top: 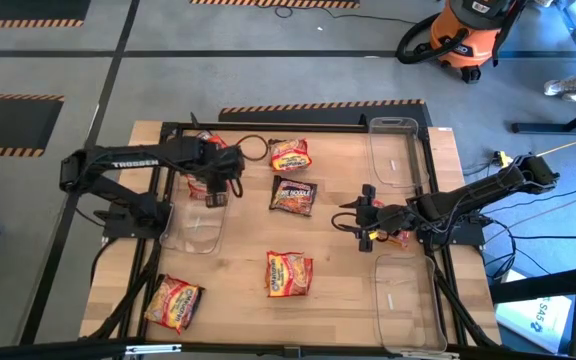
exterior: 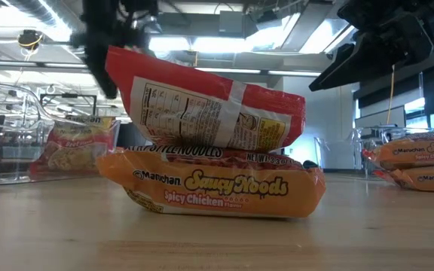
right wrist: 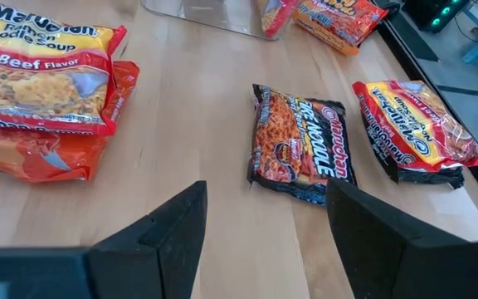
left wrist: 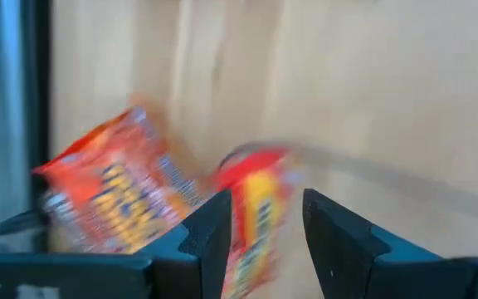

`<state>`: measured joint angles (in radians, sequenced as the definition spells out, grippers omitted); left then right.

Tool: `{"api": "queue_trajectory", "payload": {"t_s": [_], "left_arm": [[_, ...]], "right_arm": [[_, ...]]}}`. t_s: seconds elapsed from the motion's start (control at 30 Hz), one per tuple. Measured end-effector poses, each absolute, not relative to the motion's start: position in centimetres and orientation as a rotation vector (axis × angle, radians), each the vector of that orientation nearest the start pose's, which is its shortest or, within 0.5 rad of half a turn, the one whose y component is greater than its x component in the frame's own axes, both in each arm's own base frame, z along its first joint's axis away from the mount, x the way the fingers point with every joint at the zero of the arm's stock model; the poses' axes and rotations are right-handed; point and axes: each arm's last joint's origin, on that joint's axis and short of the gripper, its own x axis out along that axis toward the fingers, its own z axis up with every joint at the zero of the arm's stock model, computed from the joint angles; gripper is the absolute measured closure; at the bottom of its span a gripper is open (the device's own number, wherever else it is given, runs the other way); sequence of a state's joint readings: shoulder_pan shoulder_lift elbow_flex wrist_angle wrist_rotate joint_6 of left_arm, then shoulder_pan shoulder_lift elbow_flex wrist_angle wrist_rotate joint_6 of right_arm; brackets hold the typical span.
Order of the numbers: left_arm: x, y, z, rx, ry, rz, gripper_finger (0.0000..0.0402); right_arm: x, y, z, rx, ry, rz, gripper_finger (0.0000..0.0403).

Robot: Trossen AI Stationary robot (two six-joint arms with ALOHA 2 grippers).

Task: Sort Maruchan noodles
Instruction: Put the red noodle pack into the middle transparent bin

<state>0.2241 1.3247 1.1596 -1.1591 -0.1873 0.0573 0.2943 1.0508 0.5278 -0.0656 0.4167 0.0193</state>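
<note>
Front stack: a red Beef packet (exterior: pixel 209 105) lies across an orange Saucy Noods Spicy Chicken packet (exterior: pixel 217 188) at the table's front, probably unsorted.
Front left: one more packet (top: pixel 173 302) lies alone.
Right gripper (right wrist: pixel 264 220): fingers spread, holding nothing, aimed at the dark maroon packet (right wrist: pixel 301 145); likely the next pick.
Left gripper (left wrist: pixel 264 224): part open and empty over the clear bin (top: pixel 193 235), presumably to drop it.
Count: about nine packets; three clear bins.

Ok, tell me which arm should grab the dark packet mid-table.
Probably right: the right gripper hangs open and empty beside the dark packet, facing it. The left gripper holds nothing.
</note>
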Motion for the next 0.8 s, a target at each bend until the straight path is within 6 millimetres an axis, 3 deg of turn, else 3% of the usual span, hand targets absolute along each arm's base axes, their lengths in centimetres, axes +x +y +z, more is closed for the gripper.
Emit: {"api": "queue_trajectory", "payload": {"t_s": [0.2, 0.4, 0.6, 0.8], "left_arm": [[24.7, 4.0, 30.7, -0.29, 1.08, 0.221, 0.026], [26.7, 0.8, 31.5, -0.494, 0.9, 0.07, 0.026], [27.1, -2.6, 30.8, -0.612, 0.864, 0.101, 0.026], [26.5, -7.0, 28.8, -0.706, 0.872, 0.113, 0.026]], "right_arm": [[20.5, 5.2, 21.1, -0.157, 0.536, -0.053, 0.0178], [20.8, 5.5, 21.6, -0.051, 0.482, 0.02, 0.0178], [21.6, 6.7, 20.9, 0.052, 0.499, 0.11, 0.0178], [22.9, 9.6, 19.8, 0.073, 0.493, 0.19, 0.0178]]}}
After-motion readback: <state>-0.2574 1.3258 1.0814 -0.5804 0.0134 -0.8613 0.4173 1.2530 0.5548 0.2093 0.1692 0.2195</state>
